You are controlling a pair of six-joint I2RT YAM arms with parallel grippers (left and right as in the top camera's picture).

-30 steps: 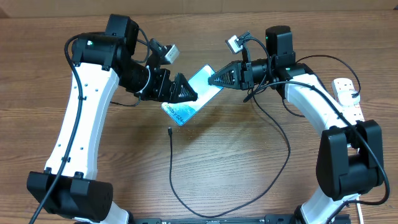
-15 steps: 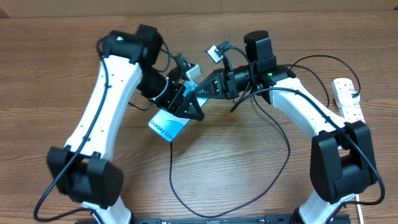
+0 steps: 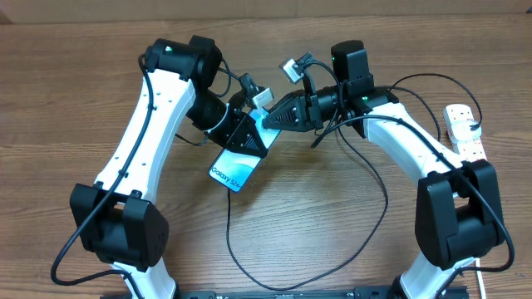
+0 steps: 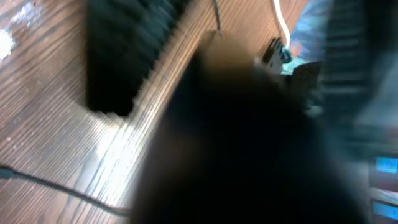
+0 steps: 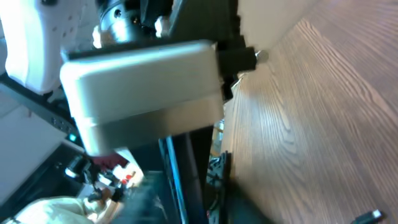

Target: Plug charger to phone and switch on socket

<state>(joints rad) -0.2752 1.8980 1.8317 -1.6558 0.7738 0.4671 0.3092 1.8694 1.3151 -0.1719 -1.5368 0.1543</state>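
Wooden table (image 3: 75, 91): left gripper (image 3: 252, 143) clamped on phone (image 3: 232, 170), lower end tilted toward charger (image 3: 229, 220), likely for plugging (right gripper (image 3: 268, 123) jaws: cannot tell); socket (image 3: 464, 124) well apart

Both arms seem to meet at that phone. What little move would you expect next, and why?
Probably the right end effector should back away from the phone. The left end effector looks clamped on the phone's middle, so it seems secured. The charger lies loose on the table, its end by the phone's lower corner, and needs a free end effector.
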